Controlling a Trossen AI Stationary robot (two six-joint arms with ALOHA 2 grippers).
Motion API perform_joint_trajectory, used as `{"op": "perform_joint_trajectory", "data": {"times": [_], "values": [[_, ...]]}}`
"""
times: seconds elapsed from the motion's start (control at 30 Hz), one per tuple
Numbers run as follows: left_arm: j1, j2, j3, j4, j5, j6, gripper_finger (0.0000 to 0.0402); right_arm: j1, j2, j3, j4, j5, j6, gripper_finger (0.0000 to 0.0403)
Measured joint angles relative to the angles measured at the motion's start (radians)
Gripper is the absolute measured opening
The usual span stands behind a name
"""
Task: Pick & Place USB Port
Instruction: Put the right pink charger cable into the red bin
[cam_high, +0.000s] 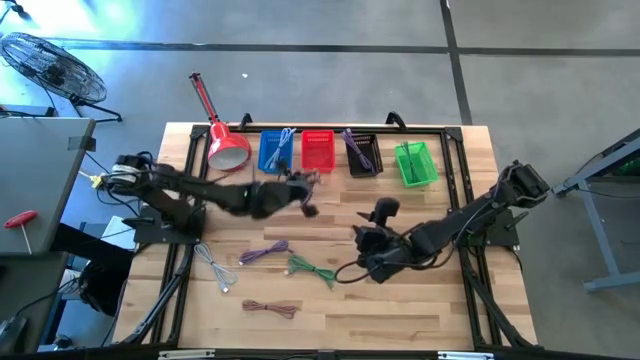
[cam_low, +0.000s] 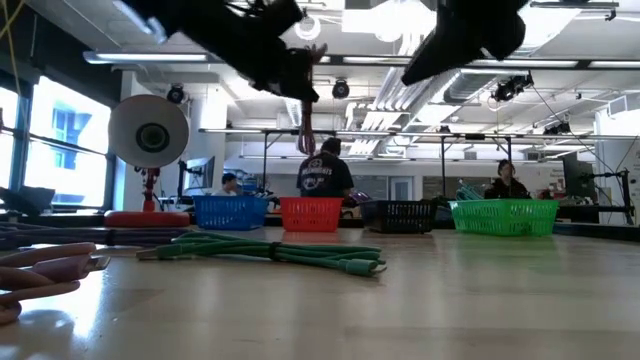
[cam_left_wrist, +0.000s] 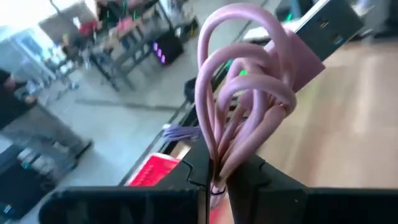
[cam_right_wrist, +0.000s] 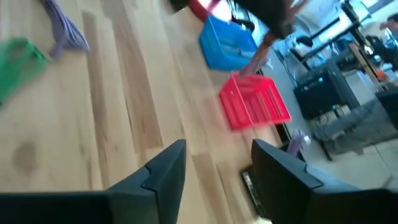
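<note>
Left pincer (cam_high: 303, 190): fingers together, clamped on the pink cable (cam_left_wrist: 239, 106), held above the table (cam_high: 400, 320) just in front of the row of baskets, near the red basket (cam_high: 317, 150). In the left wrist view the bundle is pinched at its lower end, its loops standing up from the fingers with the flat connector at the far end; in the low view it hangs from the pincer over the red basket. Judgement: the cable is light and limp, the loops will sag and swing in transit, and its smooth jacket may slip; the hold is best taken across the gathered middle of the bundle, not on a single strand or the connector. On the table toward the near edge lie a white cable (cam_high: 212, 264), a brown cable (cam_high: 270, 308), a purple cable (cam_high: 264, 252) and a green cable (cam_high: 310, 268), all loosely coiled and apart from one another. Behind them stand the blue basket (cam_high: 277, 150), the black basket (cam_high: 362, 155) and the green basket (cam_high: 415, 163). Right pincer (cam_high: 372, 262): fingers apart, nothing between them, high over the table right of the green cable.
</note>
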Motion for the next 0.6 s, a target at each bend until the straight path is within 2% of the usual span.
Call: {"op": "perform_joint_trajectory", "data": {"times": [0.2,0.3,0.47,0.6], "values": [[0.217,0.014,0.209,-0.321,0.162,-0.178,0.0019,0.000,0.000,0.000,-0.117,-0.008,0.092,0.0152],[0.320,0.016,0.263,-0.351,0.287,-0.256,0.0019,0.000,0.000,0.000,-0.182,-0.011,0.150,0.0142],[0.483,0.026,0.275,-0.384,0.531,-0.441,0.0019,0.000,-0.001,0.000,-0.256,-0.037,0.239,0.0134],[0.561,0.076,0.275,-0.392,0.657,-0.530,0.0019,0.000,-0.001,0.000,-0.275,-0.037,0.273,0.0133]]}}
